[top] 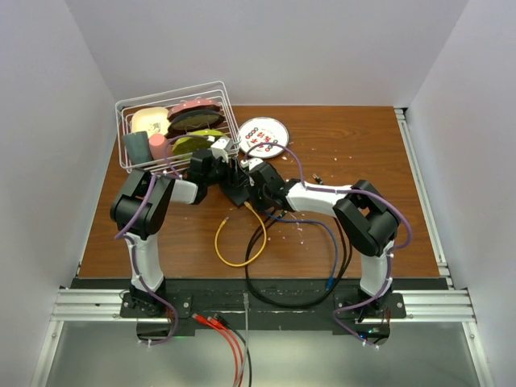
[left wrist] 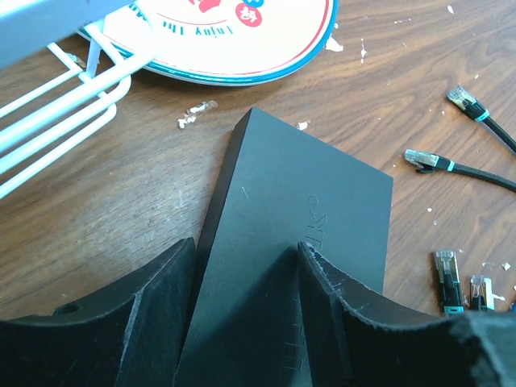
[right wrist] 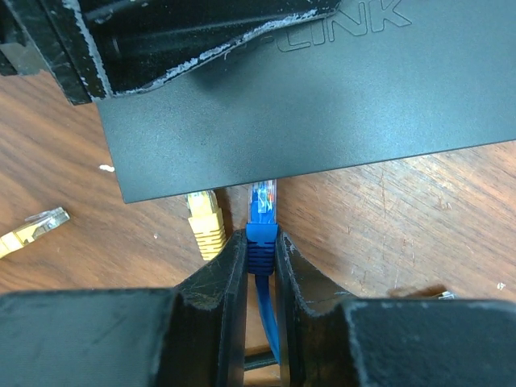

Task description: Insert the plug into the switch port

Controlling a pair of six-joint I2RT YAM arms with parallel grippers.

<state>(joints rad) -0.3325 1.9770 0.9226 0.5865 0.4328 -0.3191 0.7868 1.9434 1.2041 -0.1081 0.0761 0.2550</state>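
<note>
Closest to the lens, worn black fingers of the right gripper [right wrist: 262, 244], pressed together on the ribbed boot of a small blue cable plug [right wrist: 263, 214] with a clear tip. Points straight at the near narrow edge of the flat matte black rectangular box [right wrist: 322, 113], clear nose just touching that edge, most of the body outside. No view of the switch port itself: hidden under the box's top lip, somewhere along that same edge, right ahead of the blue plug. Just left of it, a yellow plug [right wrist: 205, 224] with its nose tucked beneath the same edge, seemingly seated in a neighbouring socket. Farther left, a loose second yellow plug [right wrist: 34, 226] lying on the brown wooden table [top: 363, 145].

From the other side, left gripper [left wrist: 246, 266] set over the box with fingers parted, one along the side wall, the other lying on the top face. Cannot tell whether truly clamping or only bracing. Near the box's far corner, white wire basket [left wrist: 56, 97] and round printed plate [left wrist: 242, 40], no part in the job.

Judged so far: plug in hand, brought to the edge, roughly lined up; box steadied. Left to do: push forward until fully home, then let go. Not yet seated, going by the length of blue boot outside.
</note>
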